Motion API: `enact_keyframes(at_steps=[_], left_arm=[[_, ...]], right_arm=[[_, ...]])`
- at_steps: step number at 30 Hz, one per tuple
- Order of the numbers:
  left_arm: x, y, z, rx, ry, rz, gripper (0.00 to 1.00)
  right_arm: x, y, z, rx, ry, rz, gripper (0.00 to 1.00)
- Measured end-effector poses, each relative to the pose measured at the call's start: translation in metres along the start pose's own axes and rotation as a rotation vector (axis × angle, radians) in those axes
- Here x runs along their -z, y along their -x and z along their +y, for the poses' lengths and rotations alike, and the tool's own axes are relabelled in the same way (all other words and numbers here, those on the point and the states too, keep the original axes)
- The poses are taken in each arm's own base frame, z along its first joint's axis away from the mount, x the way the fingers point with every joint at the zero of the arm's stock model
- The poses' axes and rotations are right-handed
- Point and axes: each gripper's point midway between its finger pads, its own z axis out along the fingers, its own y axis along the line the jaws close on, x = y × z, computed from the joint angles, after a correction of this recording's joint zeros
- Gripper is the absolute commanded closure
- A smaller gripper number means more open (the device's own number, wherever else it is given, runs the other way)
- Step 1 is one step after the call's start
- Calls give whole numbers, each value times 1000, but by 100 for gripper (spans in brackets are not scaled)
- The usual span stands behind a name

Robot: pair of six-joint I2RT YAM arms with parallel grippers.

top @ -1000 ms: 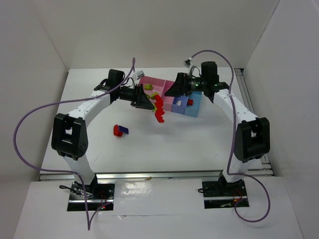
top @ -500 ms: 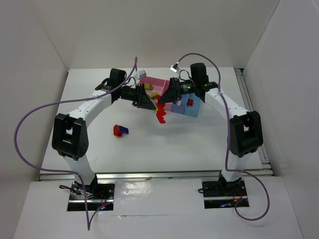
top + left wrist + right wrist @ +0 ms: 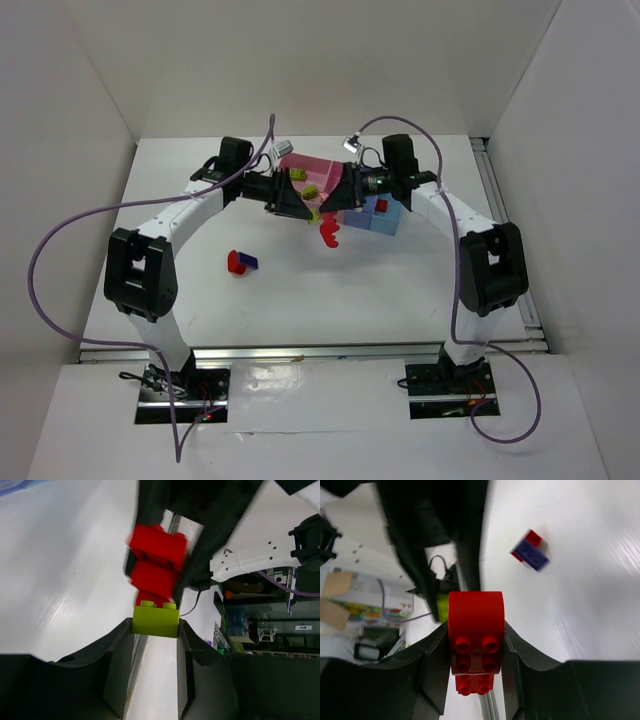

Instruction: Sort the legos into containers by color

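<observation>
Your left claw (image 3: 154, 630) clamps the lime-green brick (image 3: 155, 622), and your right claw (image 3: 475, 652) clamps the red stack (image 3: 475, 615) now separated from it, beside the containers (image 3: 305, 163). Some legos (image 3: 311, 189) sit binned, but a red-and-blue pair (image 3: 241, 262) waits on the surface (image 3: 350, 290).

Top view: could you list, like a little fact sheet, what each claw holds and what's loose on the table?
Left gripper: shut on lime-green brick
Right gripper: shut on red bricks
Link: red bricks appear separated from lime-green brick
Loose on table: red-and-blue brick pair
Containers: behind the grippers, some bricks inside
</observation>
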Motion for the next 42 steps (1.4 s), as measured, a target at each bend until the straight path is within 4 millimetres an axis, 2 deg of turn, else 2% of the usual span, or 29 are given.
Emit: enact_keyframes(at_steps=[4,8,10,12,14,17,19,21,22,24,26,27,30,33,34,36,38,39,42], left_arm=[[1,4,-5,-15,-13,-3,100],[1,11,-4,-5,12,-20,100],[0,23,-2,5,48,-44,100],[-2,43,3,16,89,-76,100],[-5,73,15,39,154,-119,100],[-10,119,50,76,278,-189,100],[-11,135,82,119,372,-226,100],[-12,136,115,173,468,-241,97],[-12,133,131,206,513,-241,89],[-9,122,160,278,606,-239,52],[-5,112,180,321,673,-230,24],[-5,110,185,329,688,-227,18],[-5,108,188,343,699,-228,12],[-5,110,186,321,691,-226,12],[-5,110,185,318,686,-222,17],[-7,104,177,298,651,-198,19],[-9,92,163,271,585,-161,17],[-11,79,147,264,522,-126,17],[-16,63,101,218,354,-74,13]], right_arm=[[26,-6,-32,-92,-111,-66,71],[54,6,-63,-134,-256,-151,71],[63,12,-68,-127,-319,-186,71],[69,19,-67,-109,-365,-215,71],[75,25,-62,-88,-397,-240,71],[84,32,-56,-68,-443,-273,71],[89,34,-53,-58,-470,-287,71],[95,32,-50,-57,-493,-295,71],[98,30,-48,-58,-504,-298,71],[106,26,-46,-64,-530,-307,71],[114,23,-43,-68,-547,-316,71],[116,21,-43,-70,-554,-319,71],[120,18,-46,-82,-570,-321,71],[121,13,-49,-102,-579,-312,71],[121,12,-49,-103,-578,-311,71],[121,13,-48,-103,-577,-312,71],[121,13,-47,-101,-567,-312,71],[120,13,-45,-100,-556,-310,71],[116,14,-38,-90,-509,-303,71]])
